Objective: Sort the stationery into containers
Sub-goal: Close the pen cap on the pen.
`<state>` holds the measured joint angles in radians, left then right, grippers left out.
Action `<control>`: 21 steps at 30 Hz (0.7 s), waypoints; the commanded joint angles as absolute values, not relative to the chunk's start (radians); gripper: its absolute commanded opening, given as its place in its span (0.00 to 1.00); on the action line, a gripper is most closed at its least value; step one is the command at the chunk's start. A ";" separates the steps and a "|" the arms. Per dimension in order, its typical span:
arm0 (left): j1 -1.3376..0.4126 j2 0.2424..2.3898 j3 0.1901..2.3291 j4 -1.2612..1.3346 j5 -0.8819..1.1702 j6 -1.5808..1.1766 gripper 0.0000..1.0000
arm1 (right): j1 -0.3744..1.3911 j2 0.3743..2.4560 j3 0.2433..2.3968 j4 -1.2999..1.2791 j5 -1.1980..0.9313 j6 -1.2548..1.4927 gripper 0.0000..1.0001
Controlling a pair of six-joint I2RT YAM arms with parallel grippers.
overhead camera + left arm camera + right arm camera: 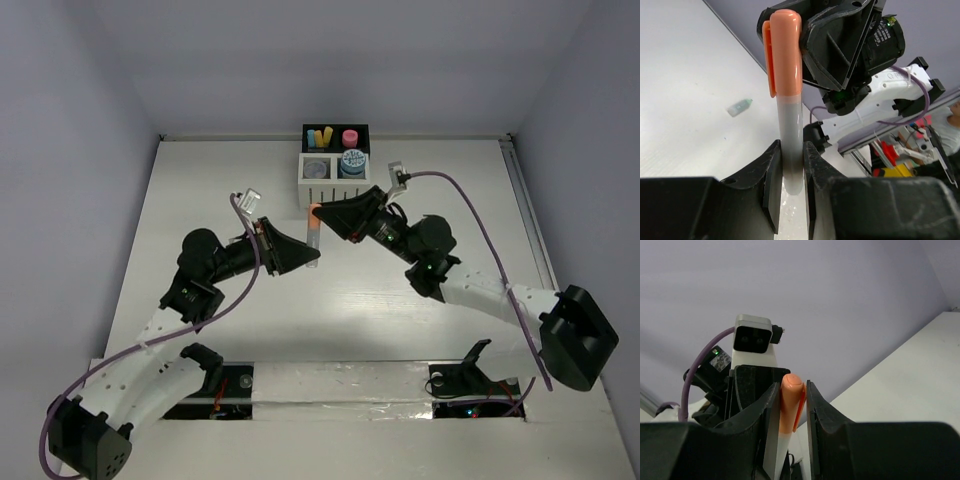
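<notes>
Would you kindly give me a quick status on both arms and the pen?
Left gripper shut on pen. Right gripper shut on its orange cap. Organiser just beyond, nothing seen between.

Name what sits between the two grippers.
An orange-capped pen: left gripper clamps its barrel, right gripper its cap, shown in both wrist views.

I log a robotics lab cell: white table (200, 180), plain lilac walls (330, 60) enclosing it, left arm (150, 385) and right arm (480, 292) bolted at its edge.
</notes>
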<state>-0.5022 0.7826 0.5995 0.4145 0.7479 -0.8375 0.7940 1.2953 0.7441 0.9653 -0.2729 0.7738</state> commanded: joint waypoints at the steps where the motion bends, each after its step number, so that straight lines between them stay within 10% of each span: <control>1: -0.479 0.700 0.597 0.571 0.649 -0.778 0.09 | 0.781 1.359 0.790 0.741 -0.298 0.750 0.00; 12: -0.479 0.594 0.597 0.230 0.614 -0.554 0.43 | 0.594 1.592 1.049 0.825 -0.305 0.864 0.00; 19: -0.479 0.517 0.657 0.019 0.440 -0.413 0.99 | 0.493 1.773 1.266 0.782 -0.243 0.775 0.00; 21: -0.479 0.499 0.660 0.006 0.414 -0.388 0.99 | 0.474 1.847 1.340 0.737 -0.184 0.707 0.00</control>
<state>-0.4763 0.5217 0.6128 0.0532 0.4858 -0.4736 0.4885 1.7908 1.2133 0.7685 -0.2634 0.8089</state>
